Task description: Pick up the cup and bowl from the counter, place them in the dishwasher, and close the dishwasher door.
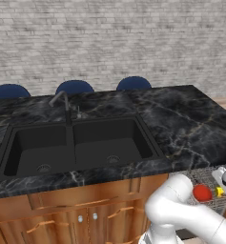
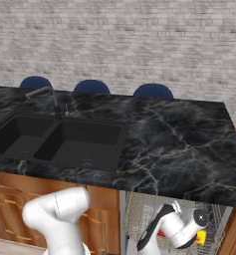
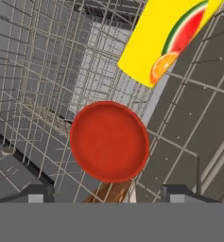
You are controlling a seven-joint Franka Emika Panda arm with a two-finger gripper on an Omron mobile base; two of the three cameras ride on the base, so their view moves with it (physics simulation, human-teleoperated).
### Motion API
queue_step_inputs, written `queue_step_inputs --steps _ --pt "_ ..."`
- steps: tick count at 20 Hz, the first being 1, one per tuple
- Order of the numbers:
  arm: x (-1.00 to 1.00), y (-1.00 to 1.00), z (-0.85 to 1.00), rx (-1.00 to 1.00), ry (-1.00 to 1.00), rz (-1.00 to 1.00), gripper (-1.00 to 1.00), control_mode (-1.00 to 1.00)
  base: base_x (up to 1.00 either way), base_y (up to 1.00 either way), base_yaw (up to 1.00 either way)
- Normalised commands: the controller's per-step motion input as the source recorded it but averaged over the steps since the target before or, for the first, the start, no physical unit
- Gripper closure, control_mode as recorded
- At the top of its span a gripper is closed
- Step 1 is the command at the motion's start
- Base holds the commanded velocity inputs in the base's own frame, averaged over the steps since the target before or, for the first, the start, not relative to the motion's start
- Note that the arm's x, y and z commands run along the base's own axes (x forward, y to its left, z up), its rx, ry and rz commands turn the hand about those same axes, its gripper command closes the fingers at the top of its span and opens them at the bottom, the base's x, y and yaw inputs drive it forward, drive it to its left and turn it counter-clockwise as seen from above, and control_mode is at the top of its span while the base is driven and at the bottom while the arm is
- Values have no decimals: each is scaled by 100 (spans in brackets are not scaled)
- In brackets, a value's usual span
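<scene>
The small round bright red bowl (image 3: 109, 141) lies in the grey wire-mesh rack (image 3: 47, 85) of the dishwasher, under the right end of the black marble counter (image 1: 181, 124). The bright yellow cup (image 3: 168, 40) with a fruit picture lies in the same rack, just beside the bowl. The two-finger gripper (image 3: 107, 193) hangs above the bowl, its jaws wide apart and holding nothing.
</scene>
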Motion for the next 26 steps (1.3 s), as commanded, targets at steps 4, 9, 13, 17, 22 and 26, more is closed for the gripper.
queue_step_inputs --steps 4,9,13,17,22,26 --pt "-33 0 -1 0 -10 0 -100 -100 0 0 0" --pt "-34 0 15 0 -12 0 -100 -100 0 0 0" --pt "-28 0 44 0 -11 0 -100 -100 0 0 0" --pt "-13 11 60 0 -8 0 -100 -100 0 0 0" --pt "0 5 45 0 -1 0 -100 -100 0 0 0" --pt "0 2 27 0 0 0 -100 -100 0 0 0"
